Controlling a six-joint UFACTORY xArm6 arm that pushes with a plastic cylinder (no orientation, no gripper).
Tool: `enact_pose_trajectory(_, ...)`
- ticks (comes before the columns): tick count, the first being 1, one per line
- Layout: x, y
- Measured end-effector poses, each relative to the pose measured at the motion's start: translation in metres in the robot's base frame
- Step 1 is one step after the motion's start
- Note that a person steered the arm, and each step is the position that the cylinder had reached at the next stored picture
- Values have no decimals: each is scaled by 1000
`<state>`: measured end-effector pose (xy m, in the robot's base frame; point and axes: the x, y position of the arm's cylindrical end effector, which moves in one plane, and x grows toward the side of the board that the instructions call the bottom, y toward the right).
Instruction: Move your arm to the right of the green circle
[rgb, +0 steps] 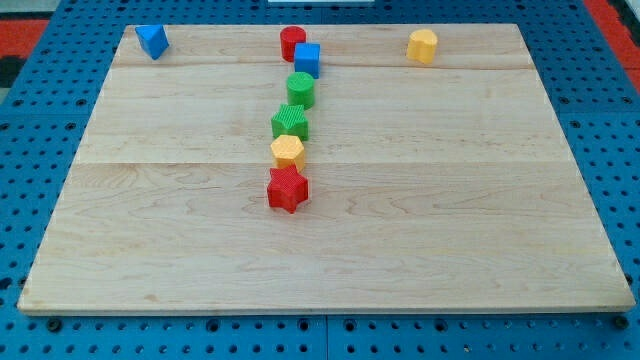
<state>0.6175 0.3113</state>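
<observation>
The green circle (301, 89) stands on the wooden board (450, 220) a little left of centre, near the view's top. It is part of a column of blocks: a red cylinder (291, 42) and a blue cube (307, 59) above it, a green star-like block (290, 123), a yellow hexagon (287, 151) and a red star (287, 188) below it. My tip and the rod do not show anywhere in the view.
A blue triangular block (152, 41) sits at the board's top left. A yellow block (423, 45) sits at the top right. Blue pegboard (30, 150) surrounds the board on all sides.
</observation>
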Motion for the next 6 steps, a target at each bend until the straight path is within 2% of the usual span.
enact_pose_trajectory(1, -28, -14)
enact_pose_trajectory(2, -96, -58)
enact_pose_trajectory(5, -221, -226)
enact_pose_trajectory(6, -272, -266)
